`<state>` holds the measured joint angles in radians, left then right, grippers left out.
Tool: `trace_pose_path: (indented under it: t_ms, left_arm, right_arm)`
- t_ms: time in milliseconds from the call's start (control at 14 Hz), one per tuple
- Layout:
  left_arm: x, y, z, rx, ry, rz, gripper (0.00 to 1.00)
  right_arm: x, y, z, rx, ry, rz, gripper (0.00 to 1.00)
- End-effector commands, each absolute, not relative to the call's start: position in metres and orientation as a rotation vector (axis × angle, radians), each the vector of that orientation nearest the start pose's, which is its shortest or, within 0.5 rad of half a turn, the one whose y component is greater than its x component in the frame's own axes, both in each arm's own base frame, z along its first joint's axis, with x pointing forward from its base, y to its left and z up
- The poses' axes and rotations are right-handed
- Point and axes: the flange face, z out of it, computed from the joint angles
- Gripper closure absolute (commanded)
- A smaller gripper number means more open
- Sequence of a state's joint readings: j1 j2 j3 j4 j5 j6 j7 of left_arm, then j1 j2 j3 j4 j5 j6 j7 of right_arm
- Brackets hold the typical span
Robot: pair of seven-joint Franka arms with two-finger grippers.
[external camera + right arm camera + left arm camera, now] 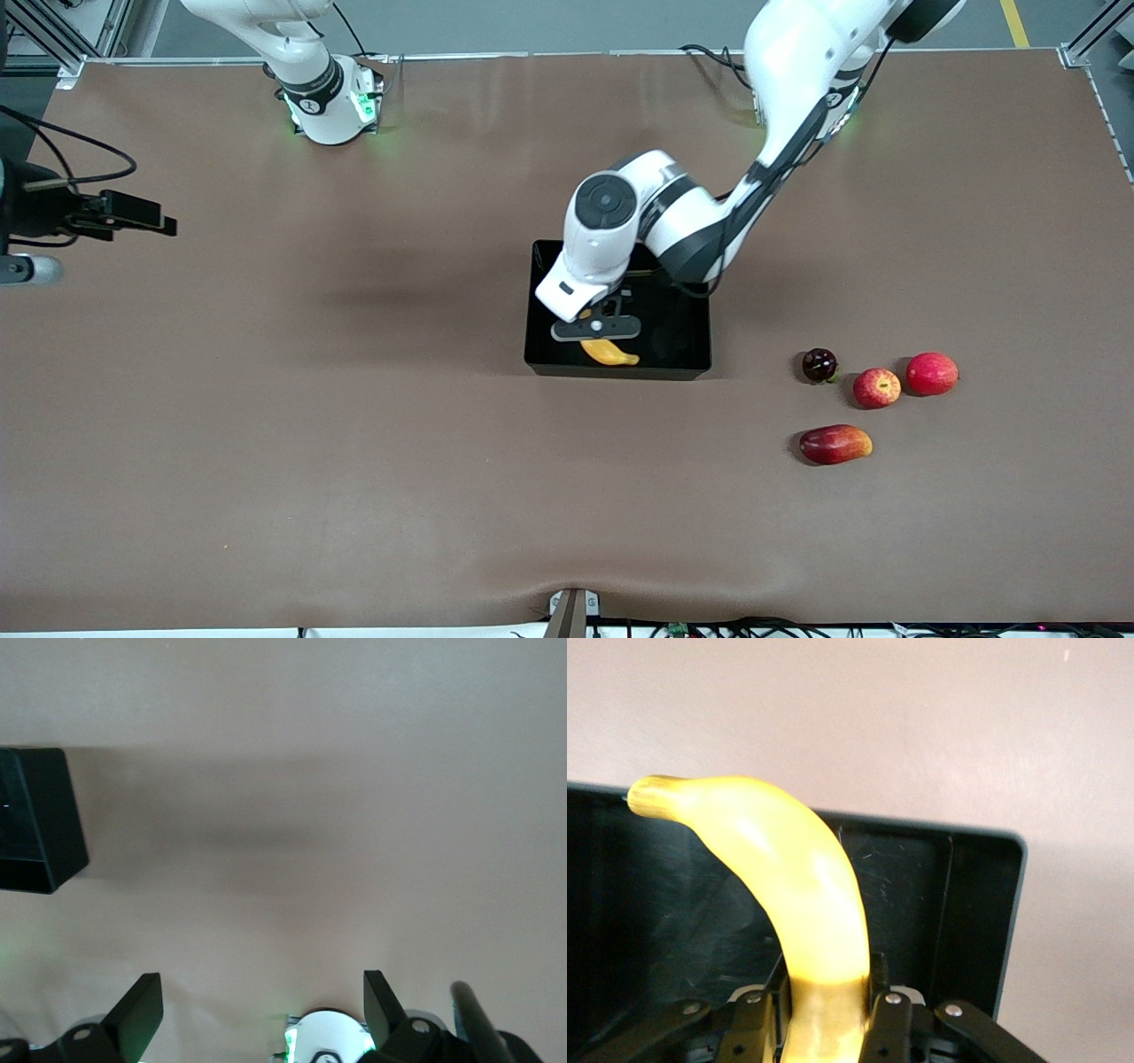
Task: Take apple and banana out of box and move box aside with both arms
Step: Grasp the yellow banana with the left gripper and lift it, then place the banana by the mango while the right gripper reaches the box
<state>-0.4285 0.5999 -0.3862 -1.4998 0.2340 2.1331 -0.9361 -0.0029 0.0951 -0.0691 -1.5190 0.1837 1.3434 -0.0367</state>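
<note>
Banana (609, 353) position: you will find it clamped around its middle between the fingers (890, 1028) of the left end effector (595, 330), with a free, curved end reaching out over the floor of the black bin (682, 341). In the left wrist view, the banana (799, 904) rises from between the two pads and arcs across the bin's (983, 904) dark interior; whether the fruit touches the bin floor cannot be determined.

The bin sits near the middle of the brown bench (310, 425), and the left arm reaches into it from its base at the bench edge.

Check the loose fruit toward the left arm's end of the bench. The small red apple with yellow streaks (876, 387) lies between a dark maroon round fruit (819, 364) and a plain red round fruit (931, 373), close to both. An oblong red-yellow fruit (835, 444) lies nearer to the front camera than these three, well apart from the bin.

The right end effector (263, 1010) waits above bare bench with its fingers spread wide and nothing between them; a corner of the bin (40, 824) shows in its wrist view.
</note>
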Motion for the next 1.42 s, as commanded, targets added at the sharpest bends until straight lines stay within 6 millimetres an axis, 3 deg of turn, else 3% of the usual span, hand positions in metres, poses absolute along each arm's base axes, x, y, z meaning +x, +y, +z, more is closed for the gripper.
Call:
trace_pose_path:
  t_ms: [0,214,356,498,570,783,926,1210,1353]
  left_arm:
    - [0.545,-0.434,0.392,-3.172,-0.078,-0.122,1.0]
    - [0.576,-0.374,0.422,-3.16,0.083,-0.116,1.0]
    - [0.598,-0.325,0.427,-3.139,0.189,-0.08,1.0]
    - [0.614,-0.29,0.424,-3.131,0.235,-0.059,1.0]
    - [0.625,-0.266,0.422,-3.129,0.249,-0.054,1.0]
    - [0.656,-0.192,0.405,-3.112,0.418,-0.02,1.0]
    - [0.675,-0.136,0.381,-3.119,0.44,0.007,1.0]
    - [0.699,-0.053,0.338,-3.097,0.637,-0.039,1.0]
    - [0.704,-0.023,0.319,-3.067,0.8,-0.043,1.0]
  right_arm:
    - [0.553,0.009,0.571,-2.904,0.084,0.411,0.0]
    - [0.547,0.072,0.562,-2.928,0.145,0.417,0.0]
    - [0.542,0.119,0.557,-2.946,0.201,0.41,0.0]
    - [0.539,0.145,0.536,-2.951,0.159,0.412,0.0]
    - [0.533,0.175,0.523,-2.955,0.101,0.385,0.0]
    - [0.52,0.241,0.492,-2.952,0.186,0.273,0.0]
    - [0.515,0.282,0.472,-2.926,0.269,0.247,0.0]
    - [0.513,0.326,0.43,-2.909,0.261,0.269,0.0]
    - [0.52,0.332,0.398,-2.956,0.215,0.268,0.0]
